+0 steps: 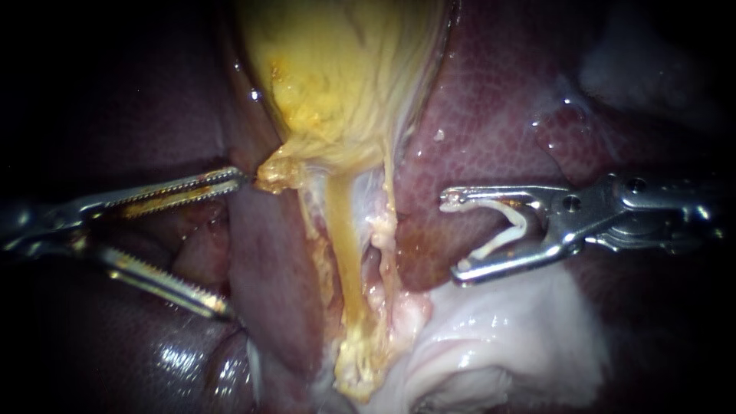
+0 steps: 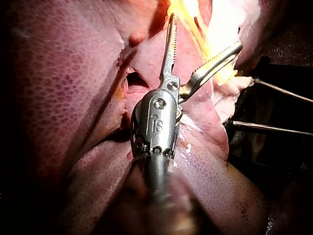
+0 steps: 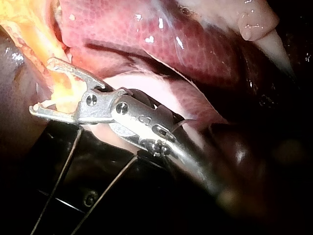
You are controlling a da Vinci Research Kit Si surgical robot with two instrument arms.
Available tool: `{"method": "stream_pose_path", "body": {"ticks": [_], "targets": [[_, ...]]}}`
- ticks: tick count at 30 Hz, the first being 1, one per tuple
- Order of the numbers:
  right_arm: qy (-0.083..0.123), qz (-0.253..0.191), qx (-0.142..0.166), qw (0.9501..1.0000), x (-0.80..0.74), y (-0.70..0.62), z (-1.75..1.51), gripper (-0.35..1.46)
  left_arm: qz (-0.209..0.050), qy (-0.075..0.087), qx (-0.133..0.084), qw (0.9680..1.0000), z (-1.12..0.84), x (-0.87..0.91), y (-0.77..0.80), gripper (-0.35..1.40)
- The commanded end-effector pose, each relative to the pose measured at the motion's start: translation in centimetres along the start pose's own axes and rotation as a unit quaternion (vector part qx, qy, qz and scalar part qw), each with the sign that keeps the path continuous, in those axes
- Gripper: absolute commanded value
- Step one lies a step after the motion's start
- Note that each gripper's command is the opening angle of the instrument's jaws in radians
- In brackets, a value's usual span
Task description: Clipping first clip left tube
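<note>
Nearest the camera, a pale sheet of tissue [image 1: 506, 330] lies under the right instrument [image 1: 454, 236]. Its jaws stand wide and carry a white clip [image 1: 498, 243], one leg against each jaw. Nothing else lies between them, and their tips point toward the tubes from just beside them, over the liver's edge.

Across from it, the left instrument [image 1: 234, 245] has its toothed jaws spread wide and holds nothing. Its upper tip sits at the ragged yellow fringe under the gallbladder; whether it touches there is hard to tell.

Between the two instruments the left tube [image 1: 343, 245], broad and yellow, runs down from the gallbladder to a frayed clump of yellow tissue, bare of any clip. A thinner pale strand [image 1: 389, 207] runs alongside it, on the side of the right instrument.

Farther back, the yellow gallbladder [image 1: 345, 77] hangs wrinkled and wet. The dark red liver [image 1: 498, 100] lies behind and on both sides.
</note>
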Motion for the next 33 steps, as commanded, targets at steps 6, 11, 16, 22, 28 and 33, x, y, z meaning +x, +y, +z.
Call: {"method": "stream_pose_path", "body": {"ticks": [6,11,16,22,28,33], "targets": [[0.0,0.0,-0.001,1.0,-0.03,0.03,0.01,0.6,-0.013,0.002,-0.026,0.9996,0.04,0.02,0.1,1.05],[0.0,-0.002,-0.002,1.0,-0.1,0.06,0.03,0.6,-0.034,0.001,-0.058,0.9978,0.12,0.07,0.26,0.94],[0.0,-0.003,-0.003,1.0,-0.13,0.08,0.05,0.6,-0.053,0.0,-0.077,0.9956,0.26,0.13,0.39,0.86],[0.0,-0.003,-0.003,1.0,-0.14,0.08,0.05,0.6,-0.091,-0.005,-0.084,0.9923,0.41,0.14,0.41,0.64],[0.0,-0.003,-0.003,1.0,-0.14,0.07,0.05,0.6,-0.141,0.008,-0.096,0.9853,0.45,0.12,0.37,-0.1],[0.0,-0.003,-0.003,1.0,-0.14,0.07,0.05,0.6,-0.162,0.033,-0.106,0.9805,0.43,0.15,0.37,-0.35]]}}
